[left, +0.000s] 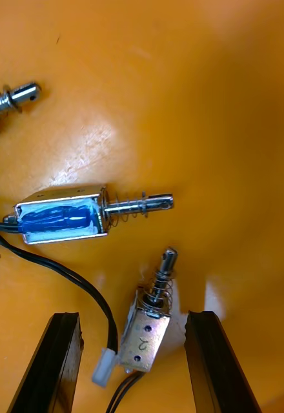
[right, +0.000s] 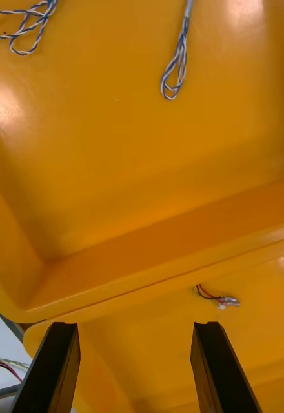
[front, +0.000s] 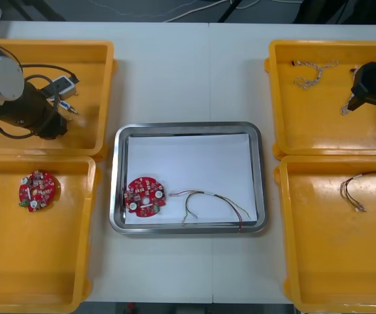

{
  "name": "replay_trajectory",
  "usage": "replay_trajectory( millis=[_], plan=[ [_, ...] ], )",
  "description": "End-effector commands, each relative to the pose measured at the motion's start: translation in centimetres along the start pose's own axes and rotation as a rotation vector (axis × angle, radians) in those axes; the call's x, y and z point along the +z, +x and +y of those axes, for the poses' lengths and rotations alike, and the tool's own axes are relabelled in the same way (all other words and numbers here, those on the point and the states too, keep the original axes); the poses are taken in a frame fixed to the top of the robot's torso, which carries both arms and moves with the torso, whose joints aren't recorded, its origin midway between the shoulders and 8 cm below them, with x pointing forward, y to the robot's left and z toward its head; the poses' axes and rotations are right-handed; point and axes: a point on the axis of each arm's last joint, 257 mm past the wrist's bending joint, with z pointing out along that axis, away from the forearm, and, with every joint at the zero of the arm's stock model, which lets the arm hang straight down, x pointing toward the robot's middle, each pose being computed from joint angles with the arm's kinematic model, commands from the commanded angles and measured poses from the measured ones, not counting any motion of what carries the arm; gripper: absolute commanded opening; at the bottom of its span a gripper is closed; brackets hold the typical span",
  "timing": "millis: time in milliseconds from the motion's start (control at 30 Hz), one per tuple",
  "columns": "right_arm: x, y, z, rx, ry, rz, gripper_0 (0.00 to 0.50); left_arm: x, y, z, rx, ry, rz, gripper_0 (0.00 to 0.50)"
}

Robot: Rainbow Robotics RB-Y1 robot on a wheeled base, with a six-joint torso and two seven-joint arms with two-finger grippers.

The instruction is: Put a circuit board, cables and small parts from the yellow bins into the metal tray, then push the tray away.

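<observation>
My left gripper (left: 134, 316) is open low in the far left yellow bin (front: 102, 78), its fingers on either side of a small metal part (left: 148, 322) with a spring pin. A blue-wrapped small metal part (left: 64, 213) lies just beyond it. My right gripper (right: 135, 326) hangs open over the far right yellow bin (front: 279, 98), above the wall shared with the near bin. A twisted blue and white cable (right: 176, 61) lies ahead of it. The metal tray (front: 188, 127), white inside, holds a red circuit board (front: 145, 196) and a red and yellow cable (front: 217, 201).
A second circuit board (front: 37, 190) lies in the near left bin (front: 89, 261). Another red and yellow cable (front: 356, 190) lies in the near right bin (front: 286, 261). Another blue and white cable (front: 315, 73) lies in the far right bin. A black cable (left: 71, 277) runs past my left fingers.
</observation>
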Motion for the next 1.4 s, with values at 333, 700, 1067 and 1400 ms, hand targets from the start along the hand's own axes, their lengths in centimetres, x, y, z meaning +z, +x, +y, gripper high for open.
replay_trajectory(
  millis=[333,700,1067,1400],
  plan=[
    [0.0,-4.7,-2.5,0.035,-0.035,-0.08,0.5,-0.1,-1.5,-0.1,0.016,-0.003,-0.031,0.149],
    [2.4,-7.6,-2.8,0.083,-0.066,-0.119,0.5,-0.2,-1.5,0.0,0.004,-0.003,-0.035,0.0],
    [5.6,-11.0,-2.5,0.083,-0.064,-0.216,0.5,-2.1,-1.8,1.3,0.009,-0.022,-0.052,0.0],
    [8.0,-12.7,-2.7,0.078,-0.055,-0.284,0.5,-5.6,-1.2,1.6,-0.004,-0.009,-0.02,0.0]
  ],
)
